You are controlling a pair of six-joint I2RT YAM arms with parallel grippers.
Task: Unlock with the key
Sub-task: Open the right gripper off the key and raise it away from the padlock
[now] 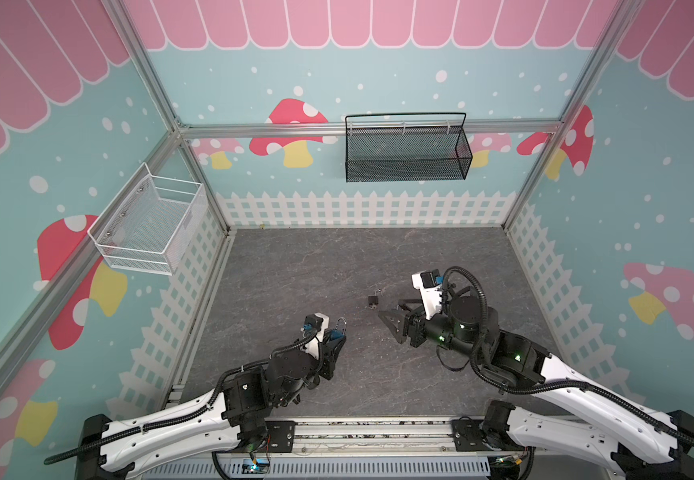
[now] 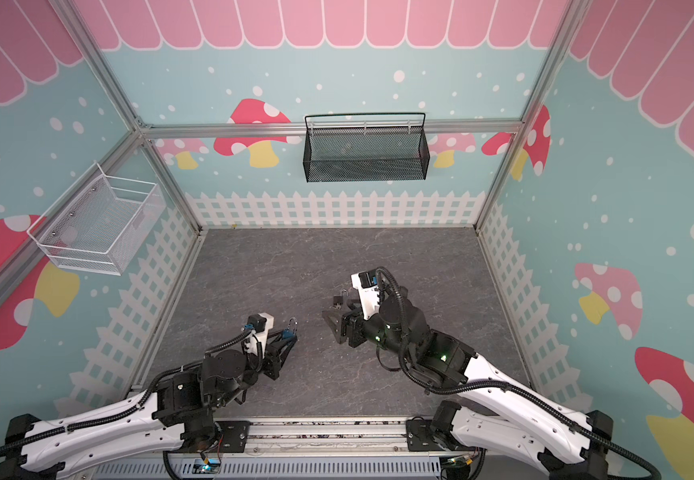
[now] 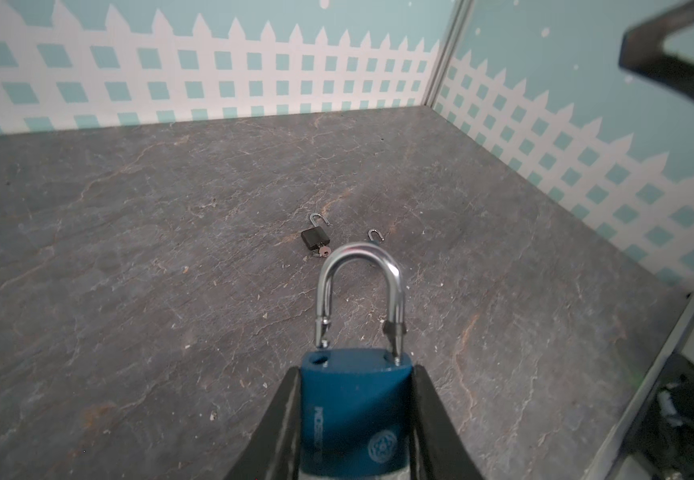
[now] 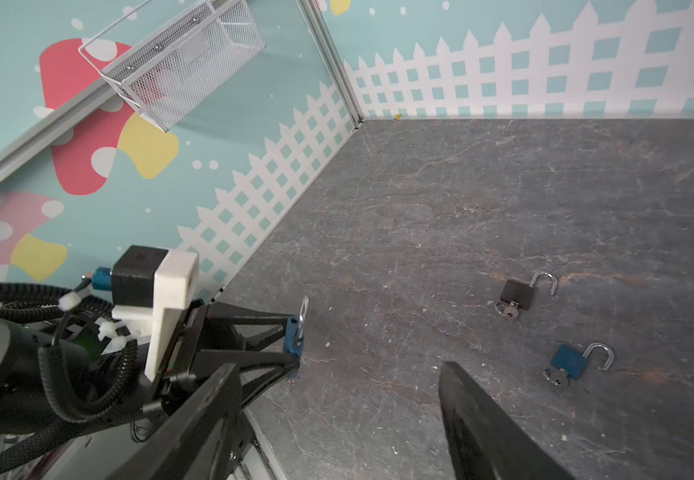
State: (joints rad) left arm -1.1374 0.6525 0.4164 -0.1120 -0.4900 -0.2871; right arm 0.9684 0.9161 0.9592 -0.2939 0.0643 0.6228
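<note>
Left claw (image 3: pixel 356 370) grips the blue padlock (image 3: pixel 353 411) by its body. Its long axis runs along the fingers, with the shackle (image 3: pixel 359 259) pointing forward and one leg seemingly lifted clear. Your right claw (image 4: pixel 337 368) stands wide and empty, near on its right. Keys are visible on the table.

You saw a matt blue padlock (image 3: pixel 353 415) with a glossy metal shackle (image 3: pixel 357 253), and a rough, stone-like table (image 3: pixel 129 249).

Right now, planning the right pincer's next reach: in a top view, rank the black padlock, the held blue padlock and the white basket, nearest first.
1. Black padlock, just off the right pincer's tips.
2. Blue padlock, clamped in the left pincer.
3. White basket, high on the left side.
</note>
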